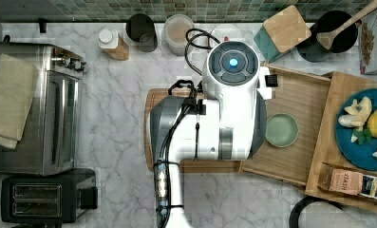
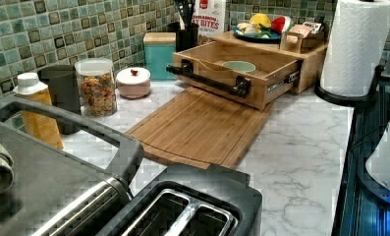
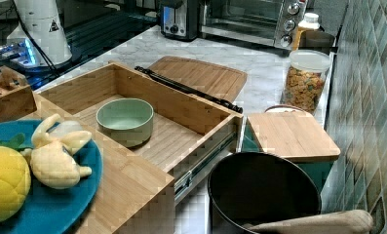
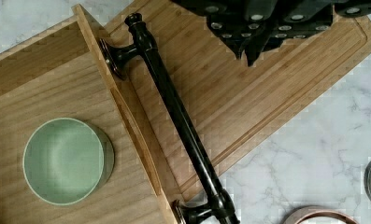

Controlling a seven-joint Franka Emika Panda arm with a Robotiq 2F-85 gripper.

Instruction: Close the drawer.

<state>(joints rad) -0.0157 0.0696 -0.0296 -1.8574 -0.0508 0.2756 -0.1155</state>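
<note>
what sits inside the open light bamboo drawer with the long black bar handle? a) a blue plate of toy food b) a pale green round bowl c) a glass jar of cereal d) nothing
b: a pale green round bowl rests on the floor of the open bamboo drawer.

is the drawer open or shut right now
Open: the drawer is pulled out, its green bowl uncovered and its side rail exposed.

The drawer (image 2: 234,73) stands pulled out over the cutting board (image 2: 197,125) at the left view's centre; board and marble surface (image 2: 300,142) before its black handle (image 2: 209,78) lie bare.
</note>
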